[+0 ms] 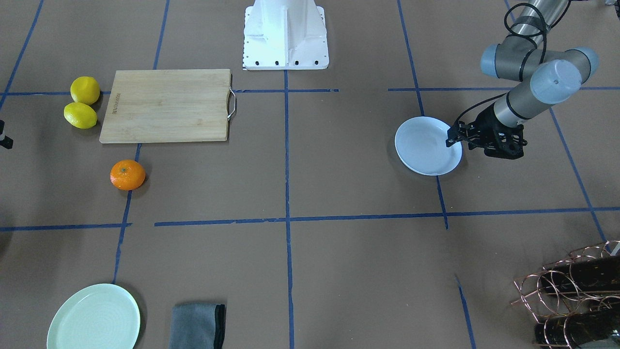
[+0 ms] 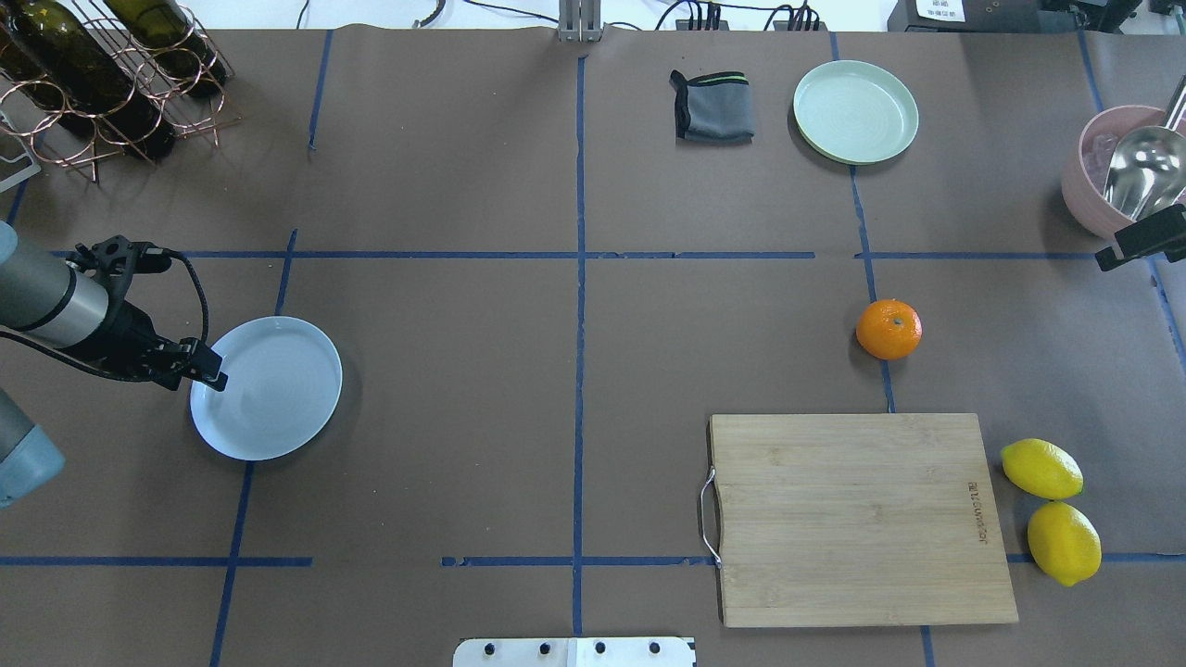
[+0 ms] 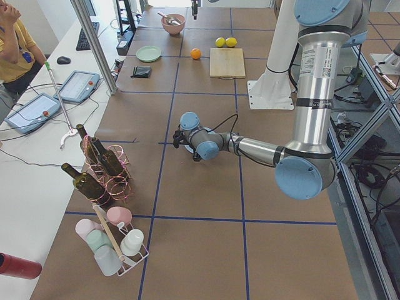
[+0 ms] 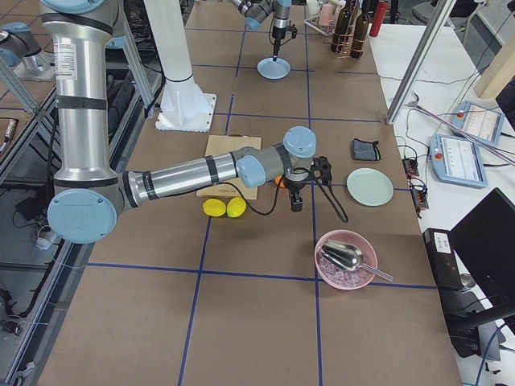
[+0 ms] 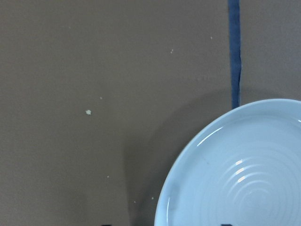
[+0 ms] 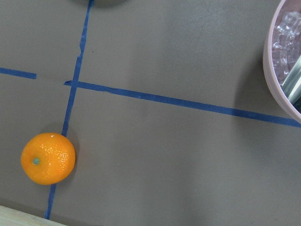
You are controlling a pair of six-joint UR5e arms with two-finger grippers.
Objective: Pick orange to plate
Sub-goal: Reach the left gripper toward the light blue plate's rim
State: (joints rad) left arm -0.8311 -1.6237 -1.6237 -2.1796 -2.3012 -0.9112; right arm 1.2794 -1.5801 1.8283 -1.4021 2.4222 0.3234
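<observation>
The orange (image 2: 889, 329) lies on the brown table right of centre, just beyond the cutting board; it also shows low left in the right wrist view (image 6: 48, 158). The glossy white plate (image 2: 269, 389) sits empty on the left side. My left gripper (image 2: 215, 375) hovers over the plate's left rim (image 1: 454, 145); the tips at the bottom edge of the left wrist view stand wide apart, so it is open. My right gripper (image 2: 1140, 241) hangs at the right edge near the pink bowl, well apart from the orange. Its fingers are not clear.
A wooden cutting board (image 2: 857, 519) lies near the robot, with two lemons (image 2: 1040, 468) to its right. A mint-green plate (image 2: 855, 111) and grey cloth (image 2: 712, 106) lie at the far side. A pink bowl (image 2: 1084, 199) holds ice and a scoop; a wine rack (image 2: 102, 83) stands far left.
</observation>
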